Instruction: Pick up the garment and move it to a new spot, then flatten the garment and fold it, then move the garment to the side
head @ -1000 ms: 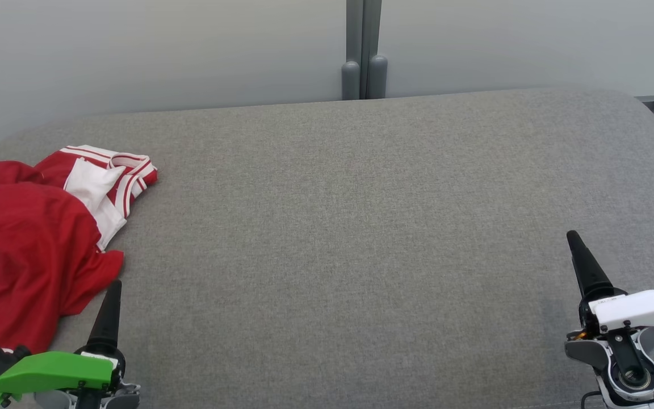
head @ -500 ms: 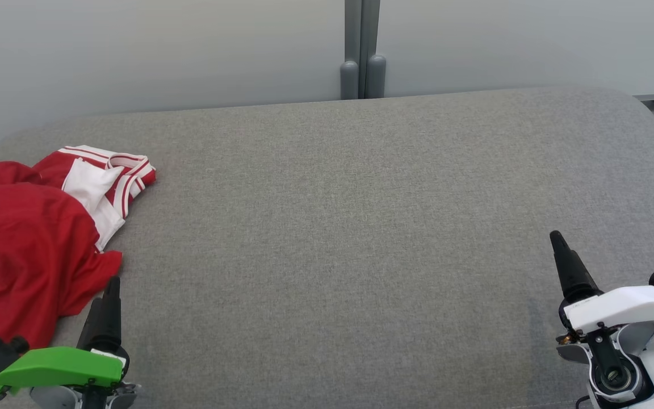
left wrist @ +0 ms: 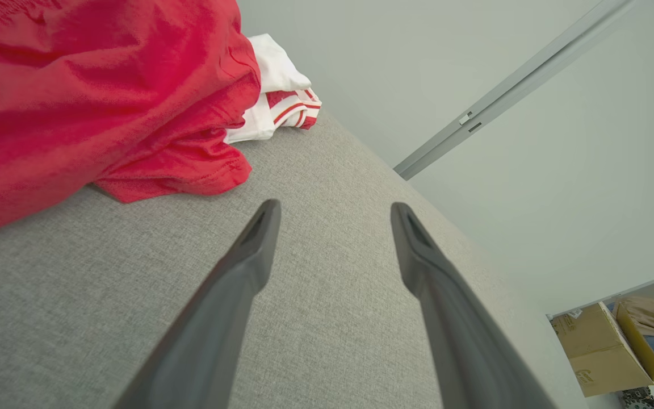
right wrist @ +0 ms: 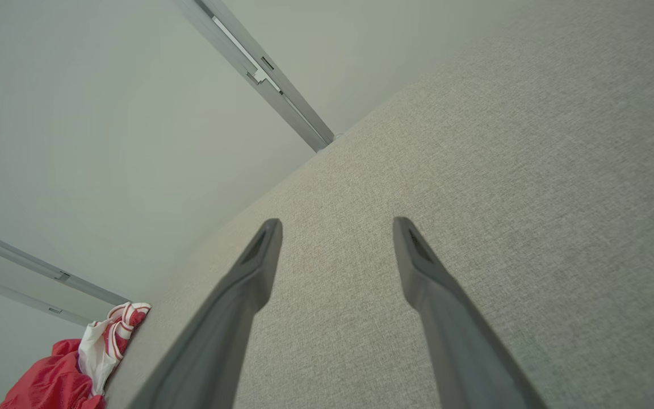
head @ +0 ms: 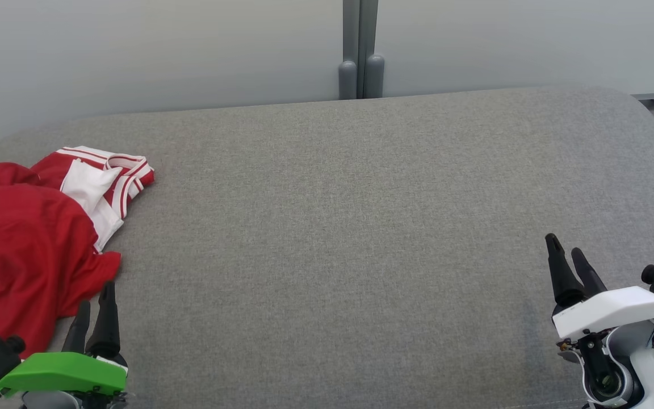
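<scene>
Near: left gripper (head: pixel 96 295) spread, empty, just beside garment (head: pixel 26 250) hem; right gripper (head: pixel 562 244) spread, well apart. Garment bunched at table (head: pixel 332 227) left edge: risk pinching one loose layer, dragging it off.

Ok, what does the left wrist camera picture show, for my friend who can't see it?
A crumpled red fabric garment with white-and-red striped trim lies at the upper left on a grey woven-fabric surface. The left gripper is just short of its hem, its two long dark jaws open and clear of the cloth.
</scene>
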`<state>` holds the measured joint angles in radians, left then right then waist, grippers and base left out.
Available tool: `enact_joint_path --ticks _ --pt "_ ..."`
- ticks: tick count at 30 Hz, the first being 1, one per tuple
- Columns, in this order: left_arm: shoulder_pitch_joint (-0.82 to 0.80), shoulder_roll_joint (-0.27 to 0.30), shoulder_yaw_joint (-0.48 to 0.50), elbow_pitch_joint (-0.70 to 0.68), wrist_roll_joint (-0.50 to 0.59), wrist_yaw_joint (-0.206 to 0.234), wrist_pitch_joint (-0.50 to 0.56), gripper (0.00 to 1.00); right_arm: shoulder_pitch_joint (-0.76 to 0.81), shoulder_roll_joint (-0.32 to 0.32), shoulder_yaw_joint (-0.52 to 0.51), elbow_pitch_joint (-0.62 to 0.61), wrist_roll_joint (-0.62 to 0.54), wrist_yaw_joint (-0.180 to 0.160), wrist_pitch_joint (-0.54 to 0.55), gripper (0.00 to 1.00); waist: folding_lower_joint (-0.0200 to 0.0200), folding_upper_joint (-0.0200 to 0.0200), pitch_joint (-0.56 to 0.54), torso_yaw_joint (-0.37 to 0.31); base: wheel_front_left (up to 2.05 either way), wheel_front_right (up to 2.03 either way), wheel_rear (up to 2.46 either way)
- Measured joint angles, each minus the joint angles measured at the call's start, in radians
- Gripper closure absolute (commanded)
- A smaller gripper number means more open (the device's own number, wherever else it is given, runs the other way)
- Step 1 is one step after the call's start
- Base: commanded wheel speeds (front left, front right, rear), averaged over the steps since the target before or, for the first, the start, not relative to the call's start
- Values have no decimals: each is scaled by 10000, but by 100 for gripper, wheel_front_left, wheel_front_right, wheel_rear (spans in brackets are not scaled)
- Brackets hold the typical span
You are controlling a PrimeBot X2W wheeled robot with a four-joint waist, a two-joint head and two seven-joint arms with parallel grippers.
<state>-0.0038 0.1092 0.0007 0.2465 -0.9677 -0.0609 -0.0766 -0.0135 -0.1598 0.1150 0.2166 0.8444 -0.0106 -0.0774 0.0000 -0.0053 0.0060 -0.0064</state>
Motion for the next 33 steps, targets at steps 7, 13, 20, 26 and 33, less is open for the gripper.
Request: enact_joint_path --ticks 7,13,20,26,33 --pt "65 23 8 -4 830 10 -224 0 29 -82 213 -56 -842 -102 -205 0 0 0 1 -16 0 0 0" --pt "151 58 19 -6 1632 10 -435 0 75 -282 359 -88 -1618 -268 -389 0 0 0 -6 -35 0 0 0" --pt "248 100 75 -17 2673 10 -667 0 207 -393 550 -198 -2579 -351 -663 0 0 0 -39 -70 0 0 0" --pt "290 115 140 -19 3453 -2 -867 0 297 -633 598 -238 -3285 -355 -851 0 0 0 -72 -88 0 0 0" --pt "495 132 265 -19 4391 -19 -1108 0 531 -723 685 -343 -4017 -242 -1106 0 0 0 -99 -125 0 0 0"
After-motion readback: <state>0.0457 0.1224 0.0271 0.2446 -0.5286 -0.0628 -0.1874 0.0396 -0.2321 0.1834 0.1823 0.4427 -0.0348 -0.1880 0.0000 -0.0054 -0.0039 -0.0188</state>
